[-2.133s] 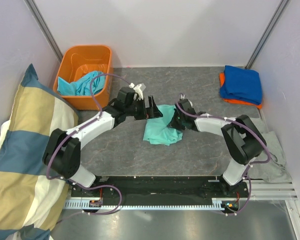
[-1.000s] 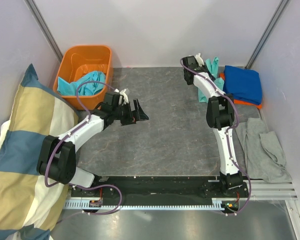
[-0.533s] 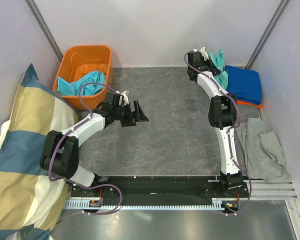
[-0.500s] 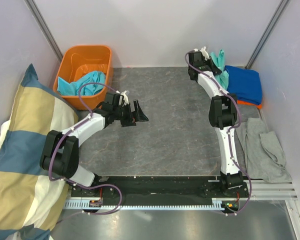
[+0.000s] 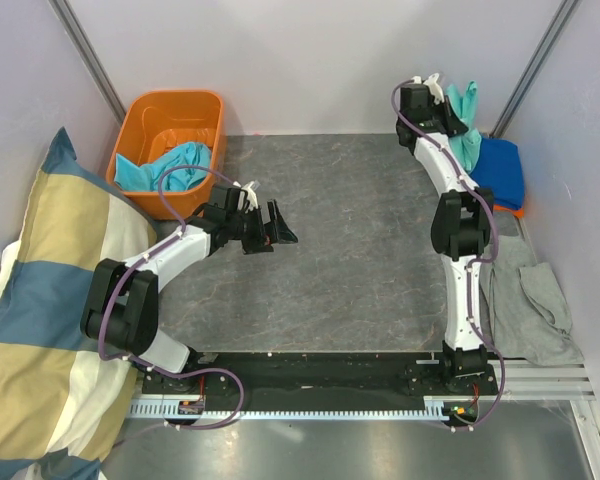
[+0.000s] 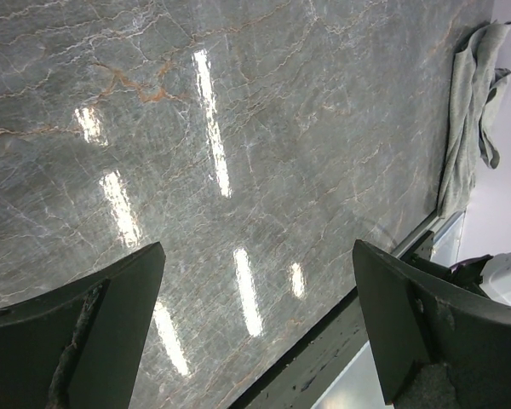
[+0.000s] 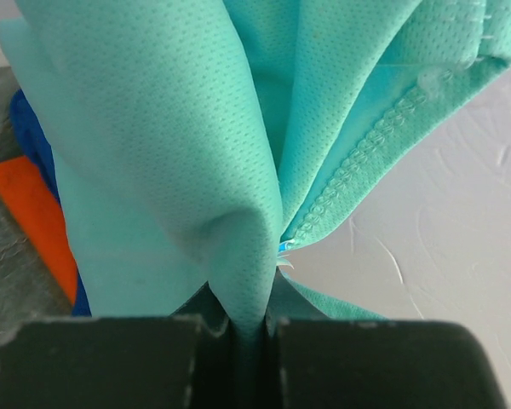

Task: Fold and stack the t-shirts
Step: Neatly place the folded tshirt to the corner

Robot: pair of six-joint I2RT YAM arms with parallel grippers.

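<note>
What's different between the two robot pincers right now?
The left pincer stands wide open and empty; the right pincer is shut on a mint-teal t-shirt. The left hangs over the middle of the table; the right reaches to the far right corner, by the folded royal blue t-shirt. Both are black, with two fingers.

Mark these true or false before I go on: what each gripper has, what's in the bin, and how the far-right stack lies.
The right gripper is shut on a mint t-shirt. True.
The left gripper holds a t-shirt. False: it is open and empty above the table.
The orange bin is empty. False: turquoise t-shirts lie in it.
The royal blue t-shirt lies on the orange t-shirt. True.
</note>
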